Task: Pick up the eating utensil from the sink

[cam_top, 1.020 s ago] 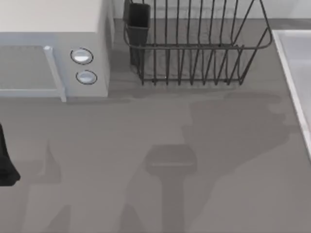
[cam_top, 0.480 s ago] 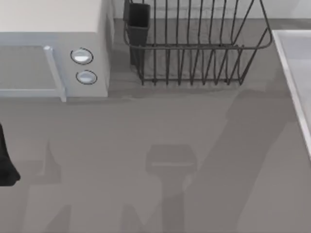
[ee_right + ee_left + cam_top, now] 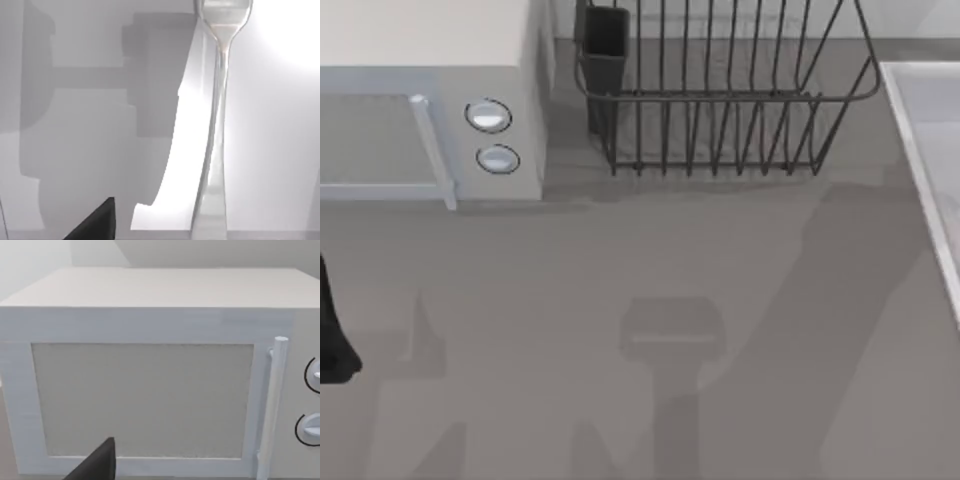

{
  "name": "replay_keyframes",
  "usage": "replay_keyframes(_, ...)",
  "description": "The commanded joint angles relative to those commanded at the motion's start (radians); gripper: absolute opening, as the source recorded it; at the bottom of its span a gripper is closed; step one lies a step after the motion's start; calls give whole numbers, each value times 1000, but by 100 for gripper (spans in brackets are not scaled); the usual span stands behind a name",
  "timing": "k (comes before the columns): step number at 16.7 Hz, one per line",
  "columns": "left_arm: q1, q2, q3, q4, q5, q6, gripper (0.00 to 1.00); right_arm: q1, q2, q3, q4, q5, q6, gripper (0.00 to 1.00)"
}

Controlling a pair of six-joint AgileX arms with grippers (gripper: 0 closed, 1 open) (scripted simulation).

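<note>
The eating utensil (image 3: 217,125) is a slim, shiny silver piece lying flat on the pale floor of the sink (image 3: 280,125), with its wider end at the frame's edge. In the top view the sink's raised light rim (image 3: 920,170) runs along the table's right side. A dark part of my right gripper (image 3: 97,222) hangs over the basin, apart from the utensil and not touching it. Nothing is seen held. My left arm (image 3: 332,330) sits parked at the table's left edge, and a dark part of its gripper (image 3: 97,462) faces the white box.
A white box with two round knobs (image 3: 488,116) and a bar handle (image 3: 432,150) stands at the back left. A dark wire rack (image 3: 720,90) holding a dark cup (image 3: 605,40) stands at the back middle. Bare grey tabletop (image 3: 620,270) carries arm shadows.
The broad arm shadow on the table has thinned and shifted right toward the sink. The left arm, box and rack have not moved.
</note>
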Motion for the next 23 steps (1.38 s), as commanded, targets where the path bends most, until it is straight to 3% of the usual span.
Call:
replay_keyframes(7, 0, 0, 0, 0, 0, 0, 100, -3, 152, -159, 337, 2, 2, 100)
replay_keyframes(13, 0, 0, 0, 0, 0, 0, 100, -4, 189, -196, 395, 2, 2, 100)
replay_keyframes(23, 0, 0, 0, 0, 0, 0, 100, -4, 189, -196, 395, 2, 2, 25)
